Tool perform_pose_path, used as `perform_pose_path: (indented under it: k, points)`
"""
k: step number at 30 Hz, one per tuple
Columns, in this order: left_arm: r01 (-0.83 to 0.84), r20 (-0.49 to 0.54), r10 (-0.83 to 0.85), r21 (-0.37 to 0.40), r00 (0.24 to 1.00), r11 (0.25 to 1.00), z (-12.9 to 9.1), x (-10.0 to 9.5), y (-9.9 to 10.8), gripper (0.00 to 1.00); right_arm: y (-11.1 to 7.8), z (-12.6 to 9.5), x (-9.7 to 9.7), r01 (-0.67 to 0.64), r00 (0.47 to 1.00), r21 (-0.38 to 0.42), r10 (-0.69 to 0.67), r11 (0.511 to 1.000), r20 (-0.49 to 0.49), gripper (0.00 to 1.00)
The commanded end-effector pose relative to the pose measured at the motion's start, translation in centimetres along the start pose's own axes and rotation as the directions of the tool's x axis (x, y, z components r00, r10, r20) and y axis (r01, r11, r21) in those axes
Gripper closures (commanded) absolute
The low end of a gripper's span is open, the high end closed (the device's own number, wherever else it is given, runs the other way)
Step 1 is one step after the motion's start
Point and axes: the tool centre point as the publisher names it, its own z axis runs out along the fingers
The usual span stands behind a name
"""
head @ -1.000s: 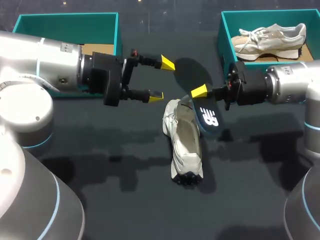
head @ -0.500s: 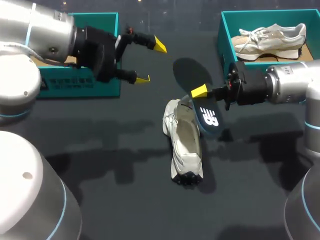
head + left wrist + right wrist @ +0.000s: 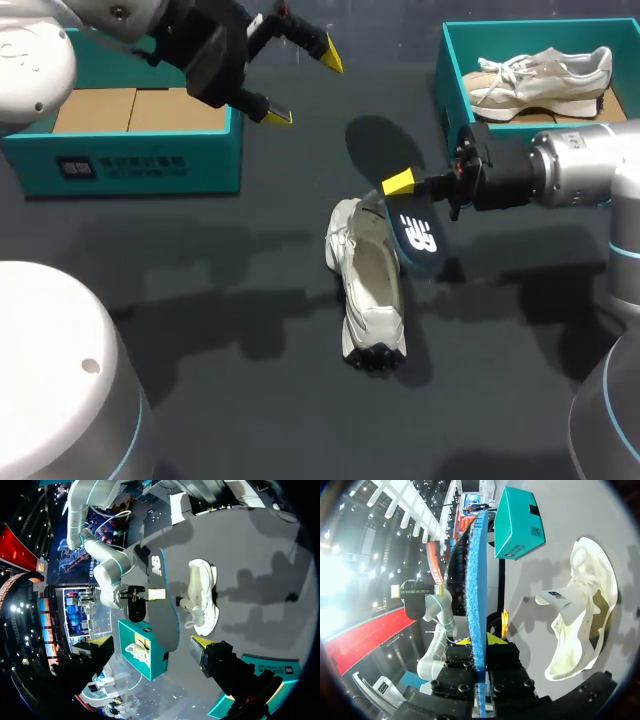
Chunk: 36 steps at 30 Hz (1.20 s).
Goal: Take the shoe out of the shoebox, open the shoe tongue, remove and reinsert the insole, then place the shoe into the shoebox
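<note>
Out of the white sneaker (image 3: pixel 370 290) and aloft at centre frame: the dark, blue-edged insole (image 3: pixel 418 238), pinched flat between the closed right jaws on the right arm (image 3: pixel 560 180) reaching in from the right edge. Just below and left of that insole, lying mouth-up on the dark tabletop (image 3: pixel 200 330), with the tongue (image 3: pixel 560 599) pulled up and the opening gaping. At upper left, spread wide and holding nothing: the left jaws on the left arm (image 3: pixel 120 15), by the far right corner of the teal shoebox (image 3: pixel 140 160) with its bare cardboard floor. At upper right, a second teal shoebox (image 3: pixel 441 80) with a beige sneaker (image 3: pixel 545 72) inside. Judged to be midway through the remove-and-reinsert step, with removal done and reinsertion not yet begun. Next, in all likelihood: lining the insole up with the sneaker's length and feeding one end down into the opening. Possibly also a steadying hold from the left jaws, given the risk of a loose sneaker sliding under the push.
</note>
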Motion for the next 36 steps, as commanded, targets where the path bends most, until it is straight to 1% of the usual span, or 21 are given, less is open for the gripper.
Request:
perform_pose_path:
  k: [1, 3, 4, 5, 6, 7, 8, 9, 10, 11, 12, 14, 15, 17, 18, 19, 24, 27, 28, 32, 36]
  points:
    - [0.0, -0.085, 0.0, 0.0, 0.996, 1.0, 0.0, -0.2, 0.1, 0.0, -0.1, 0.0, 0.0, -0.001, 1.0, -0.001, 0.001, 1.0, 0.001, 1.0]
    - [0.0, -0.085, 0.0, 0.0, 0.996, 1.0, 0.0, -0.2, 0.1, 0.0, -0.1, 0.0, 0.0, -0.001, 1.0, -0.001, 0.001, 1.0, 0.001, 1.0]
    - [0.011, -0.107, -0.011, 0.002, 0.994, 1.0, 0.0, -0.6, 0.3, 0.0, -0.1, 0.0, 0.0, -0.001, 1.0, -0.001, 0.001, 1.0, 0.001, 1.0]
    - [0.035, -0.159, -0.035, -0.009, 0.987, 0.999, -0.1, -1.1, 0.5, 0.0, -0.1, 0.0, 0.0, 0.003, 1.0, -0.008, -0.003, 1.0, 0.0, 1.0]
    - [0.053, -0.185, -0.055, -0.012, 0.981, 0.999, 0.0, -1.5, 0.8, 0.0, -0.2, 0.1, 0.0, 0.008, 1.0, -0.012, -0.008, 1.0, -0.004, 1.0]
    - [0.05, -0.183, -0.048, 0.01, 0.982, 0.999, -0.2, -1.7, 0.9, 0.0, -0.2, 0.3, 0.0, 0.016, 1.0, -0.01, -0.016, 1.0, -0.008, 1.0]
    - [0.082, -0.265, -0.086, -0.026, 0.96, 0.996, -0.1, -2.2, 1.3, 0.0, -0.2, 0.6, -0.1, 0.018, 1.0, -0.011, -0.018, 1.0, -0.008, 1.0]
    - [0.08, -0.266, -0.085, -0.028, 0.96, 0.996, 0.0, -2.4, 1.4, 0.0, -0.2, 0.8, -0.2, 0.018, 1.0, -0.011, -0.018, 1.0, -0.007, 1.0]
    - [0.085, -0.293, -0.088, -0.02, 0.952, 0.996, -0.2, -2.8, 1.5, 0.0, -0.2, 1.1, -0.5, 0.017, 1.0, -0.006, -0.017, 1.0, -0.01, 1.0]
    - [0.1, -0.336, -0.106, -0.035, 0.936, 0.994, 0.0, -3.2, 1.6, 0.0, -0.2, 1.3, -0.7, 0.014, 1.0, -0.004, -0.015, 1.0, -0.012, 1.0]
    - [0.088, -0.348, -0.092, -0.029, 0.933, 0.996, -0.1, -3.4, 1.7, 0.0, -0.1, 1.4, -1.0, 0.01, 1.0, -0.001, -0.01, 1.0, -0.015, 1.0]
    - [0.105, -0.404, -0.119, -0.055, 0.907, 0.993, 0.2, -3.9, 2.0, 0.0, -0.2, 1.5, -1.3, 0.008, 1.0, -0.003, -0.008, 1.0, -0.022, 1.0]
    - [0.092, -0.404, -0.103, -0.045, 0.909, 0.995, 0.2, -4.0, 2.0, 0.0, -0.2, 1.5, -1.4, 0.009, 1.0, -0.003, -0.009, 1.0, -0.025, 1.0]
    - [0.094, -0.477, -0.108, -0.054, 0.872, 0.994, 0.4, -4.5, 2.3, 0.0, -0.4, 1.6, -1.5, 0.007, 1.0, -0.007, -0.007, 1.0, -0.027, 1.0]
    - [0.111, -0.495, -0.11, -0.029, 0.862, 0.993, 0.5, -4.7, 2.5, 0.0, -0.4, 1.6, -1.5, 0.007, 1.0, -0.007, -0.007, 1.0, -0.027, 1.0]
    - [0.118, -0.531, -0.119, -0.036, 0.839, 0.992, 0.6, -4.8, 2.8, 0.0, -0.4, 1.6, -1.5, 0.007, 1.0, -0.007, -0.007, 1.0, -0.027, 1.0]
    - [0.12, -0.637, -0.101, -0.014, 0.764, 0.993, 1.1, -5.3, 3.5, 0.0, -0.4, 1.6, -1.5, 0.007, 1.0, -0.007, -0.007, 1.0, -0.027, 1.0]
    - [0.1, -0.699, -0.083, -0.017, 0.71, 0.995, 1.3, -5.4, 3.8, 0.0, -0.4, 1.6, -1.5, 0.007, 1.0, -0.007, -0.007, 1.0, -0.027, 1.0]
    - [0.089, -0.718, -0.069, -0.011, 0.693, 0.996, 1.4, -5.5, 3.8, 0.0, -0.4, 1.6, -1.5, 0.007, 1.0, -0.007, -0.007, 1.0, -0.027, 1.0]
    - [0.077, -0.777, -0.078, -0.038, 0.625, 0.996, 1.9, -5.5, 3.7, 0.0, -0.4, 1.6, -1.5, 0.007, 1.0, -0.007, -0.007, 1.0, -0.027, 1.0]
    - [0.062, -0.81, -0.072, -0.044, 0.582, 0.997, 2.4, -5.5, 3.5, 0.0, -0.4, 1.6, -1.5, 0.007, 1.0, -0.007, -0.007, 1.0, -0.027, 1.0]
